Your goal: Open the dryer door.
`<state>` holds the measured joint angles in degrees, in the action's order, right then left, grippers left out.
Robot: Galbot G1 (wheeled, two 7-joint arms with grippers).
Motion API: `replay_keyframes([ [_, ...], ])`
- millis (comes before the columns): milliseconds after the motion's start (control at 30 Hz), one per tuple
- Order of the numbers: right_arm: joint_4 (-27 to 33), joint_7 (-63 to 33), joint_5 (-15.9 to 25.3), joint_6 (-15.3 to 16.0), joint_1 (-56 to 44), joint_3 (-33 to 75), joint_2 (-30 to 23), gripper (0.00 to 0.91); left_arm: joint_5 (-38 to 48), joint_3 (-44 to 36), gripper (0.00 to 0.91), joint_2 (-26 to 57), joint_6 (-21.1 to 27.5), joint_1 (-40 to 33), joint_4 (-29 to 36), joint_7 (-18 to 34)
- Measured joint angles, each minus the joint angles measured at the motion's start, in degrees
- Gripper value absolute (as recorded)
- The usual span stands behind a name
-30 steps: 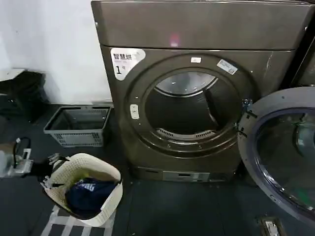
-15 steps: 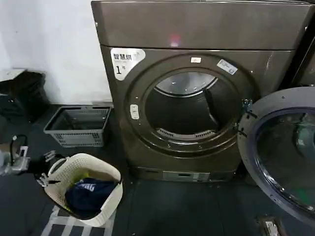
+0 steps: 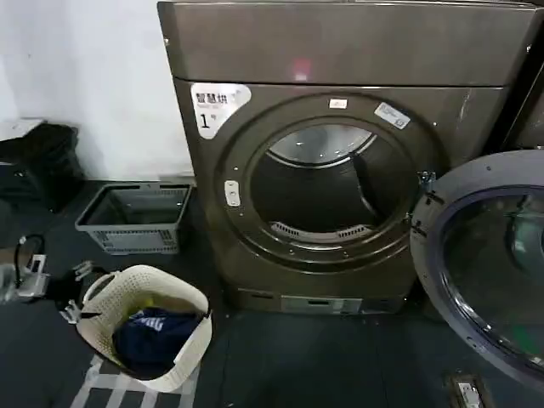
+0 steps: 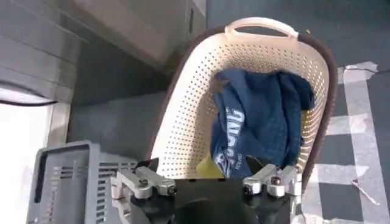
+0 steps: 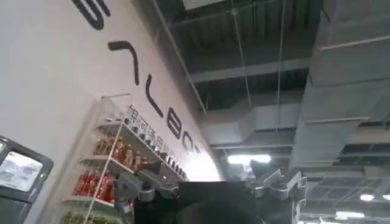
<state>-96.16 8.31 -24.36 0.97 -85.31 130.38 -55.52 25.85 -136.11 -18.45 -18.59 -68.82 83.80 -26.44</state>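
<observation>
Bronze-brown metal fills the head view: the dryer (image 3: 340, 161) stands against the wall with its drum wide to the room, and the dryer door (image 3: 484, 255) already hangs swung out on the right side, chrome rim and dark glass facing up toward the camera. By the look of it the opening is done. The left end effector (image 3: 75, 293) sits low at the left, just beside a cream laundry basket (image 3: 191, 302), with a grey crate (image 3: 136, 217) behind.

From the left wrist view, the left end effector (image 4: 210, 182) has its fingers spread wide and empty above that basket, where a blue garment (image 4: 256, 122) lies.

In the right wrist view, the right end effector (image 5: 210, 182) points up at the ceiling, fingers wide apart too — parked, holding nothing.

The door looks heavy and rigid on its hinge, the chrome probably slippery — I'd take it by the rim's free edge, opposite the hinge.
</observation>
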Motion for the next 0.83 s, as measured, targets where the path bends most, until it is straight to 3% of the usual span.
replay_keyframes([
  [833, 0.0, 0.44, 0.24, 0.02, -0.52, 1.12, 0.09, 0.907, -0.3, -0.51, 0.907, 0.63, -1.19, 0.42, -1.18, -0.62],
])
